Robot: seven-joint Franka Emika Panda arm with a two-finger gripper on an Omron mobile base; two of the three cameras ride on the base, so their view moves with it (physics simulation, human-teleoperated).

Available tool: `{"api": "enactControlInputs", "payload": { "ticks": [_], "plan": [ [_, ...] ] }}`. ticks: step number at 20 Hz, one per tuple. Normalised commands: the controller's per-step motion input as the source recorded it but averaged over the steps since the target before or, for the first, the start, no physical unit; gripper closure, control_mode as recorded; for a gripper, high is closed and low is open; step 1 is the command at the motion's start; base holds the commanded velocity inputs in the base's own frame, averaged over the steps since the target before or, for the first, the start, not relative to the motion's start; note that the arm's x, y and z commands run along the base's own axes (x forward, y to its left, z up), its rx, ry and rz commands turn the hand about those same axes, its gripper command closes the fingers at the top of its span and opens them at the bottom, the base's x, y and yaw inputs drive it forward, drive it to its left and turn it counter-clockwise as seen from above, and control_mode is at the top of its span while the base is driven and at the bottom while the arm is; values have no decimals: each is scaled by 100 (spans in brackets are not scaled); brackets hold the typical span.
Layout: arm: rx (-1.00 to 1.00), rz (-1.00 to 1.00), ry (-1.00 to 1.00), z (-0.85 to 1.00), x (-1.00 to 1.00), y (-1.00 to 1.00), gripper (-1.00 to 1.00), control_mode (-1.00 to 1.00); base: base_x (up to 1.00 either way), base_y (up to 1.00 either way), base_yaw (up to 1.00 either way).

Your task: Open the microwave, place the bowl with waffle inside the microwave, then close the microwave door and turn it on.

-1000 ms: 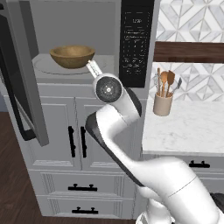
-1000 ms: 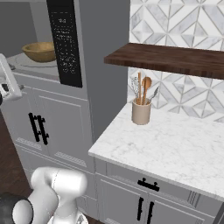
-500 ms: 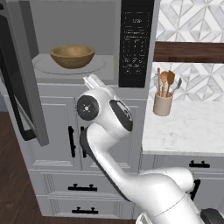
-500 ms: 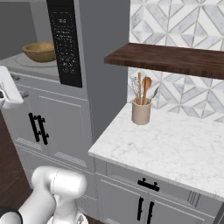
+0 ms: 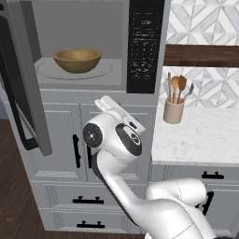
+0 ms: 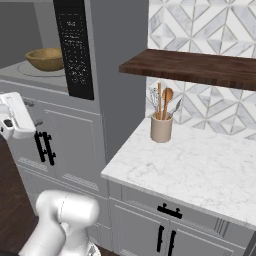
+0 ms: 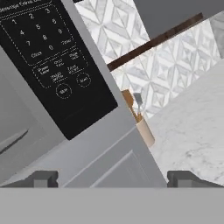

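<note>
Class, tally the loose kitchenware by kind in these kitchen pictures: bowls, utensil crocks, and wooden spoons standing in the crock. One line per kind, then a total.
Bowls: 1, the wooden bowl on the microwave turntable
Utensil crocks: 1, the beige crock
Wooden spoons: 2
Total: 4

The microwave door (image 5: 21,88) stands swung wide left, leaving the microwave (image 5: 84,44) cavity front unobstructed.
</note>
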Motion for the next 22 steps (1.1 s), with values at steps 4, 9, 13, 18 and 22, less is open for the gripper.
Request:
{"api": "enactControlInputs", "payload": {
  "ticks": [4, 9, 13, 18, 22],
  "plan": [
    [-14, -5, 0, -53, 0, 10, -100, -100, 0, 0, 0],
    [-11, -7, 0, -40, 0, 40, -100, -100, 0, 0, 0],
    [-15, -10, 0, -36, 0, 60, -100, -100, 0, 0, 0],
    [-16, -11, -5, -31, 0, 75, -100, -100, 0, 0, 0],
    [-13, -8, -16, -13, 0, 98, -100, -100, 0, 0, 0]
  ]
}}
